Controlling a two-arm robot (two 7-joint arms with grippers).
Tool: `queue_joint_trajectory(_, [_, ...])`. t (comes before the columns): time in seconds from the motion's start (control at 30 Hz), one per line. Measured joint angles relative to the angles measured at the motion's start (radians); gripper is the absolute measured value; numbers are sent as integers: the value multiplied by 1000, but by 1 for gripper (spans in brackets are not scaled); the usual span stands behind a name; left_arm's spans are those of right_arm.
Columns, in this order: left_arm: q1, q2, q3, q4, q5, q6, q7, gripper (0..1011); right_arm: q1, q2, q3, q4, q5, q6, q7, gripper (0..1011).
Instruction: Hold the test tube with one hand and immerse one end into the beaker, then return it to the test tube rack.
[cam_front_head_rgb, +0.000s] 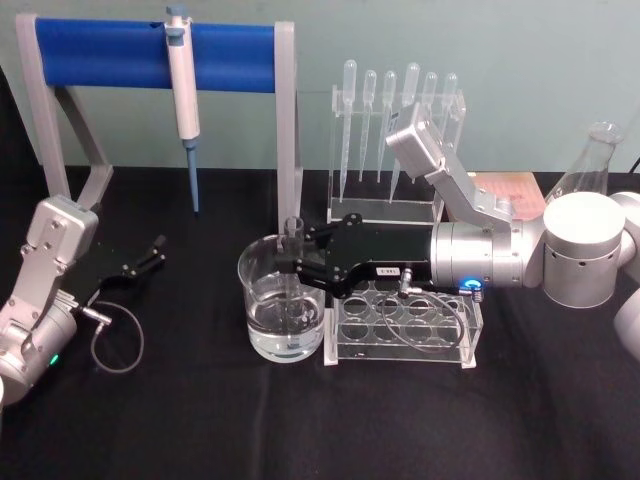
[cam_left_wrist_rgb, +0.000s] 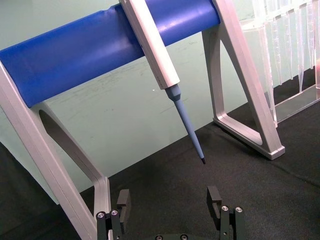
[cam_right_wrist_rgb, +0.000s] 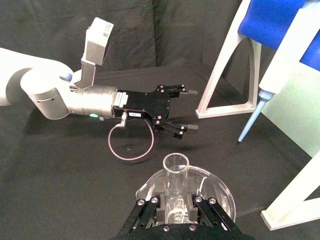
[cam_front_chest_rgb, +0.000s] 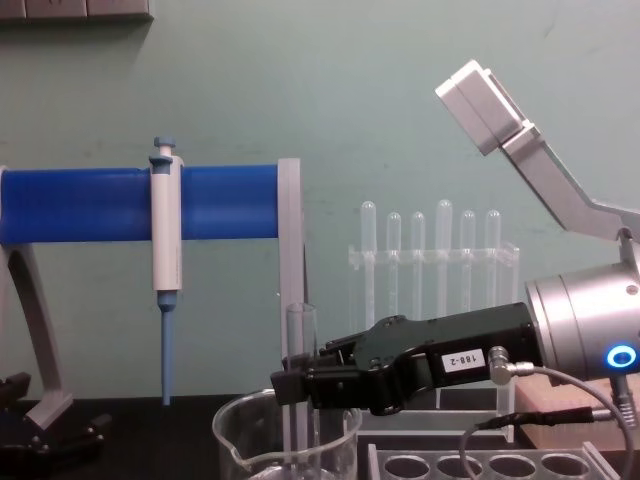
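The test tube stands upright with its lower end inside the beaker, which holds clear liquid. My right gripper reaches in from the right and is shut on the tube just above the beaker's rim. In the chest view the tube rises above the black fingers of the right gripper over the beaker. The right wrist view looks down onto the tube's open rim and the beaker. My left gripper rests open at the table's left, holding nothing.
A clear tube rack stands right beside the beaker, under my right wrist. Behind it is a pipette stand. A white-and-blue pipettor hangs on the blue bar frame at back left. A glass flask stands far right.
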Motion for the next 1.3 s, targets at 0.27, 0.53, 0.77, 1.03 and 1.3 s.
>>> queue_joint_trajectory(0.27, [0,0,0,0,0,0,0,1000,0,0,0,0,0,0,0,236])
queue_joint_trajectory(0.53, [0,0,0,0,0,0,0,1000,0,0,0,0,0,0,0,236])
queue_joint_trajectory(0.77, [0,0,0,0,0,0,0,1000,0,0,0,0,0,0,0,236])
queue_joint_trajectory(1.03, [0,0,0,0,0,0,0,1000,0,0,0,0,0,0,0,236])
queue_joint_trajectory(1.3, [0,0,0,0,0,0,0,1000,0,0,0,0,0,0,0,236])
